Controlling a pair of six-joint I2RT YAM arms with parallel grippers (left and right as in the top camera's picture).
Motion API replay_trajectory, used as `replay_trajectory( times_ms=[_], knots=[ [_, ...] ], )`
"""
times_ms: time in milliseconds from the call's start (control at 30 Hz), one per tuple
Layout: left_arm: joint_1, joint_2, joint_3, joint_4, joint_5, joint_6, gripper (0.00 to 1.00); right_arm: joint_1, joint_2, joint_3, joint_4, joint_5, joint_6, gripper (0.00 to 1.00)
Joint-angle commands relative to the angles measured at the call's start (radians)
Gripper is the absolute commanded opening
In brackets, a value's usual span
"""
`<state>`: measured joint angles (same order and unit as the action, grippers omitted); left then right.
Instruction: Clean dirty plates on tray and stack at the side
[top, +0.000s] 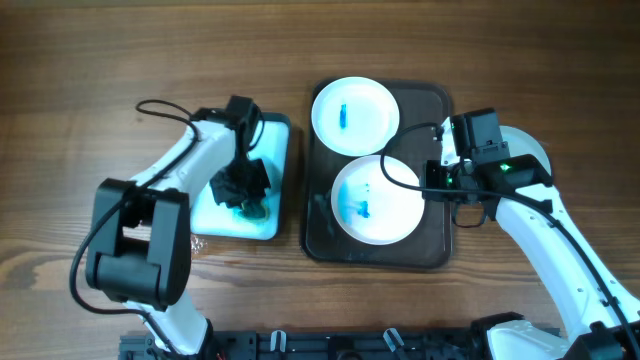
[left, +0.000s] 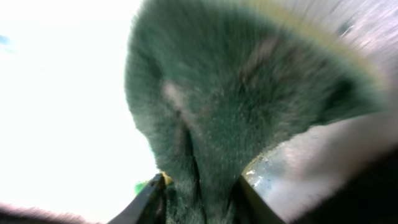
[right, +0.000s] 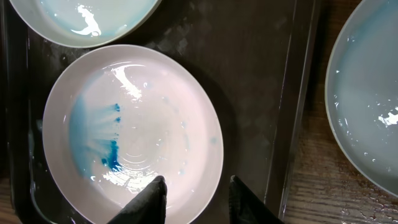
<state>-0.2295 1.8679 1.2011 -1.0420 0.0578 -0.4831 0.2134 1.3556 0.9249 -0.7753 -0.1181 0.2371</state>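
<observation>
Plates in three places. Far plate (top: 354, 115) at the far end of the dark brown tray (top: 425, 250), toward its left side, with a short blue smear at centre. Near plate (top: 377, 200) around the tray's middle, just beside the far one, rims meeting or close to it; cannot tell which. Blue streaks fanned out left of its centre, wet sheen over the rest. Third plate (right: 367, 93) off the tray, on the wooden worktop (top: 80, 60) just beside the tray's right rim, covered with a pale bluish film, mostly hidden under the right arm from overhead.

Right pincer (right: 196, 183) partly open at the near plate's right rim, one finger over the plate's inside, the other over the tray floor, a plain gap between them and nothing clamped. Contact with the plate: cannot tell.

Left pincer (left: 199, 183) down in the white-lined teal basin (top: 215, 218) just left of the tray, closed onto a green sponge (left: 249, 93), pinching it to a narrow waist between both fingers, the bulk of it bulging beyond the tips.
</observation>
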Motion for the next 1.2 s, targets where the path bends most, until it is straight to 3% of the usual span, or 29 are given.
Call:
replay_trajectory(
  times_ms=[0,133,167,233,267,333,400,500,633,900,967,1033,1167],
  knots=[
    [0.014,-0.037,0.042,0.003,-0.029,0.008,0.58,-0.001,-0.013,0.018,-0.001,0.013,0.002,0.34],
    [0.011,-0.033,-0.072,0.161,-0.076,0.007,0.56,-0.001,-0.013,0.018,-0.029,0.014,0.002,0.33],
    [0.011,-0.033,-0.111,0.208,-0.074,0.005,0.47,-0.002,-0.013,0.018,-0.039,0.014,0.002,0.34],
    [0.011,-0.033,-0.195,0.293,-0.067,0.004,0.12,-0.002,-0.011,0.017,-0.050,0.053,0.019,0.37],
    [0.011,-0.033,-0.201,0.289,-0.067,0.005,0.04,-0.002,-0.011,0.017,-0.055,0.083,0.051,0.38],
    [0.013,-0.040,-0.171,0.241,-0.067,0.005,0.04,-0.021,-0.002,0.016,-0.077,0.133,0.166,0.39],
    [0.014,-0.055,-0.101,0.167,-0.067,0.005,0.04,-0.066,0.022,0.016,-0.070,0.114,0.165,0.38],
    [0.014,-0.102,0.068,0.026,-0.068,0.044,0.04,-0.143,0.087,0.016,-0.029,-0.177,-0.132,0.38],
    [0.013,-0.156,0.243,-0.099,-0.071,0.062,0.04,-0.144,0.170,0.016,-0.025,-0.197,-0.125,0.38],
    [0.012,-0.200,0.251,-0.126,-0.071,0.084,0.04,-0.133,0.323,0.015,0.036,-0.145,-0.080,0.40],
    [0.012,-0.200,0.251,-0.126,-0.071,0.088,0.04,-0.108,0.344,0.015,0.050,-0.146,-0.079,0.31],
    [0.012,-0.200,0.251,-0.125,-0.071,0.088,0.04,-0.064,0.362,0.012,0.087,-0.120,-0.051,0.11],
    [0.012,-0.200,0.251,-0.126,-0.074,0.114,0.04,-0.042,0.363,-0.056,0.197,-0.006,0.058,0.05]
  ],
)
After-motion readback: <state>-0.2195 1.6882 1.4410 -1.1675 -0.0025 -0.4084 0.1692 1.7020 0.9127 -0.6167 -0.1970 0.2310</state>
